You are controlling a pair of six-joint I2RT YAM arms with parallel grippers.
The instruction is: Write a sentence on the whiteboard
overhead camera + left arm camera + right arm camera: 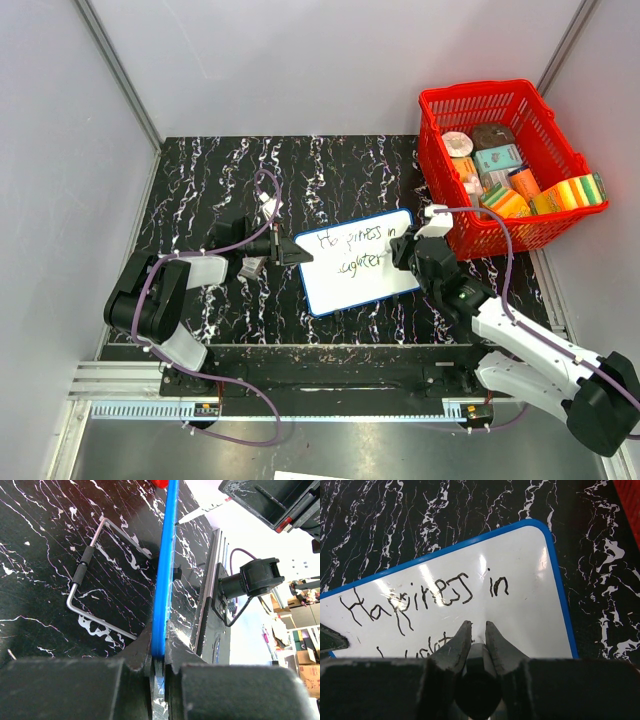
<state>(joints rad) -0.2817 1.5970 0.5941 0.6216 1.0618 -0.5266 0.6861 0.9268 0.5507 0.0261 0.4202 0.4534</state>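
Observation:
The whiteboard [372,280], white with a blue rim, lies tilted on the black marbled table. The sentence [356,249] stands on it in two lines; the right wrist view reads "Happiness in" [427,597], and the second line [430,647] is partly hidden by my fingers. My left gripper [287,250] is shut on the board's left edge; in the left wrist view the blue rim [164,575] runs edge-on into the left gripper [160,655]. My right gripper [410,256] hovers over the board's right part. The right gripper [476,626] is shut on a black marker [479,677], tip hidden.
A red basket [536,228] full of packets and sponges stands at the back right, close to the board's right corner. A bent metal wire frame with black sleeves [86,575] is the board's stand, behind it. Grey walls close in on both sides.

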